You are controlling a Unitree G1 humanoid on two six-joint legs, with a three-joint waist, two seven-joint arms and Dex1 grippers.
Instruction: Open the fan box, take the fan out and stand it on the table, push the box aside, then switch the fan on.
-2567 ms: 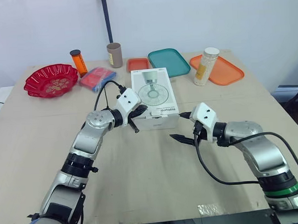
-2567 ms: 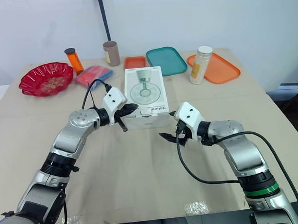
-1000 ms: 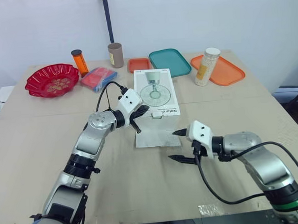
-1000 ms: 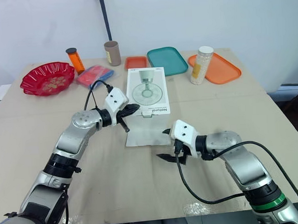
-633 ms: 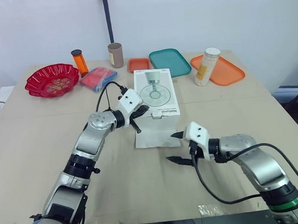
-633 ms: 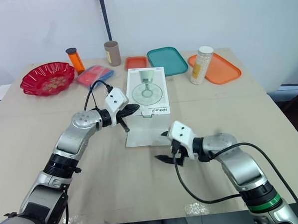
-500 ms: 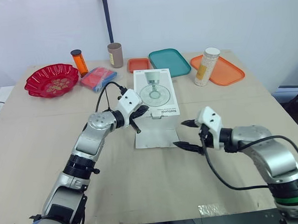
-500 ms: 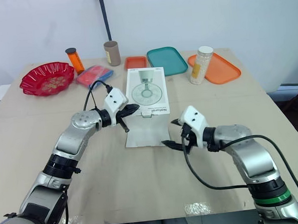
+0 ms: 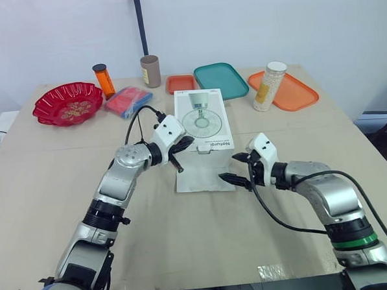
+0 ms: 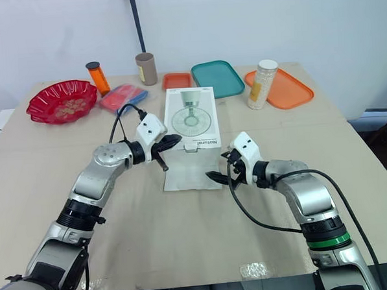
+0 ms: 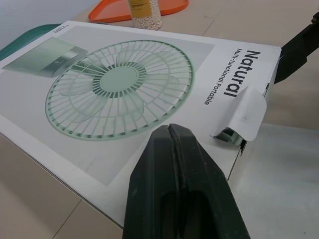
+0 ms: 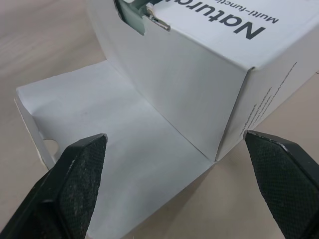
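Head views: The fan box (image 9: 202,122) lies flat at mid-table (image 9: 186,249) with its printed face up. Its front flap (image 9: 205,177) is folded down and rests flat on the table on the robot's side. Nearer than the flap is open table surface. Behind the fan box sit a small orange tray (image 9: 179,83), a teal tray (image 9: 220,80) and a large orange tray (image 9: 291,91) with a jar (image 9: 268,86) in front of it. A red pack (image 9: 126,101) lies to the far left of the fan box. The left tool (image 9: 182,144) is at the fan box's near left corner, against its top edge. The right tool (image 9: 236,168) hangs just beside the near right corner, next to the flap's right edge.

Left wrist view: The left tool's fingers (image 11: 179,164) are clenched tip to tip, lying over the near edge of the printed face. A tuck tab (image 11: 246,112) curls up at the opening.

Right wrist view: The right tool's fingers (image 12: 75,189) are spread wide and released. The fan box's corner stands ahead between them, untouched.
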